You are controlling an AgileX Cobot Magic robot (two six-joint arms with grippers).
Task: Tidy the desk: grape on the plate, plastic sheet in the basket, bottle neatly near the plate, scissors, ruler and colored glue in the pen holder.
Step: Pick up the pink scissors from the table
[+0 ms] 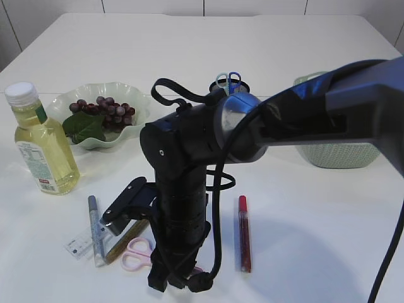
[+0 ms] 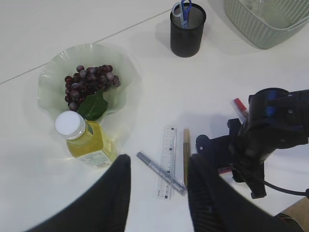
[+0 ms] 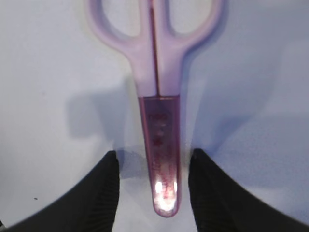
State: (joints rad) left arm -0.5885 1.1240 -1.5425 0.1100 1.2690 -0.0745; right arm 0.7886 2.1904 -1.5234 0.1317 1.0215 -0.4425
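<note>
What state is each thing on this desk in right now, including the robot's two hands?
Grapes: on the plate.
Bottle: upright, capped, beside plate.
Pink scissors: flat, sheathed, between right hand fingers.
Right hand: open, not gripping.
Left hand: open, empty, raised.
Ruler: flat on table.
Pen holder: holds blue scissors.

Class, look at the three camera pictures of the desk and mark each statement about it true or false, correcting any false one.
1. The grapes lie on the plate. True.
2. The pen holder is empty. False: blue scissors stand in it.
3. The right tool straddles the pink scissors lying on the desk. True.
4. The bottle has a red cap. False: it is white.
5. The ruler is in the basket. False: it lies on the desk.
</note>
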